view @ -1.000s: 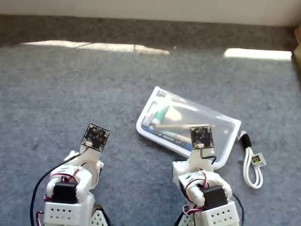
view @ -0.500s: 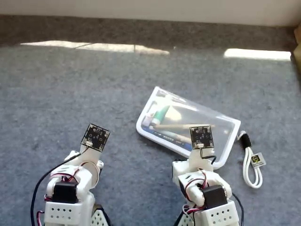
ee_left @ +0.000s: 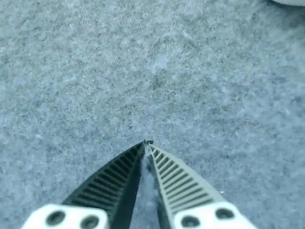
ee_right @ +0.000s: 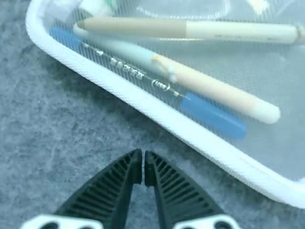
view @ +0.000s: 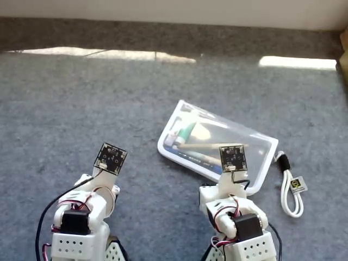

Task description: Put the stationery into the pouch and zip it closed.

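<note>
A clear mesh pouch (view: 217,148) with a white border lies flat on the grey carpet, holding several pens and other stationery. In the right wrist view the pouch's white edge (ee_right: 157,112) runs just ahead of my right gripper (ee_right: 143,167), which is shut with nothing in it; a beige pen (ee_right: 190,29) and a blue-capped pen (ee_right: 209,114) lie inside. My left gripper (ee_left: 145,145) is shut over bare carpet, well to the left of the pouch. In the high view both arms sit near the front edge, the right arm's camera board (view: 232,157) over the pouch's near edge.
A white looped cable (view: 292,187) with a tag lies on the carpet just right of the pouch. The carpet stretches open to the left and behind. A pale wall strip runs along the far edge.
</note>
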